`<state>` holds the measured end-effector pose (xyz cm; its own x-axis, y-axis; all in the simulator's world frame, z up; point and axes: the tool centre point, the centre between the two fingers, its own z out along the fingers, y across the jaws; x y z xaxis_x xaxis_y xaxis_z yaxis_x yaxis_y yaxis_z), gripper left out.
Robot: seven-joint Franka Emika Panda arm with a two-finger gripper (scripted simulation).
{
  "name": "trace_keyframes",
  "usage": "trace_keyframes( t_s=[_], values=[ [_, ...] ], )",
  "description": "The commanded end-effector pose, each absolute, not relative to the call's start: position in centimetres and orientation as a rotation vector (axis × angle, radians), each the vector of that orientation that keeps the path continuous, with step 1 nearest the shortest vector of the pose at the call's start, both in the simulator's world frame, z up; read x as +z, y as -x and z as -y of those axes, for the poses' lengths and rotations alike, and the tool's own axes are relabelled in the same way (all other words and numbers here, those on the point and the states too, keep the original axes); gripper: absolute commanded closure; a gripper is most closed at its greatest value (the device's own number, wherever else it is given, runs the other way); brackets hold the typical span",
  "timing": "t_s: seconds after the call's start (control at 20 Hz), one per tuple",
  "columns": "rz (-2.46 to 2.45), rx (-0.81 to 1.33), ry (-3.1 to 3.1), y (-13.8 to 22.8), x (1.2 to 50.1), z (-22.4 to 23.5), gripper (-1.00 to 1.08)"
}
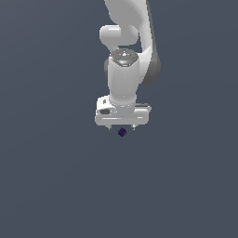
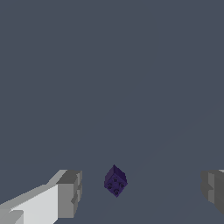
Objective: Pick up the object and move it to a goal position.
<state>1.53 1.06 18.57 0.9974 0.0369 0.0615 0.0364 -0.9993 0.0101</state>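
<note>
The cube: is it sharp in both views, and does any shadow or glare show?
Exterior view: the cube is tiny and dark, its edges blurry, below the tool; no shadow or glare. Wrist view: larger and clearer, facets visible, flat even lighting, between the open fingers.

Flat, even, dim render light; my arm (image 1: 124,60) is bright on top and greyer down its side. No cast shadows, glare or blur; edges look slightly jagged.
</note>
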Motion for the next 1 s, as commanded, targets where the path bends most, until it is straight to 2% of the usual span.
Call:
trace_keyframes(
  t_s=[0.0, 0.45, 0.95],
  values=[
    [-0.058, 0.097, -3.131, -1.5, 18.6, -1.1, -0.92],
    [0.047, 0.087, -3.137, -0.9, 17.3, -1.3, -0.92],
    [0.368, 0.055, -3.126, 1.4, 13.6, -1.7, -0.92]
  ],
)
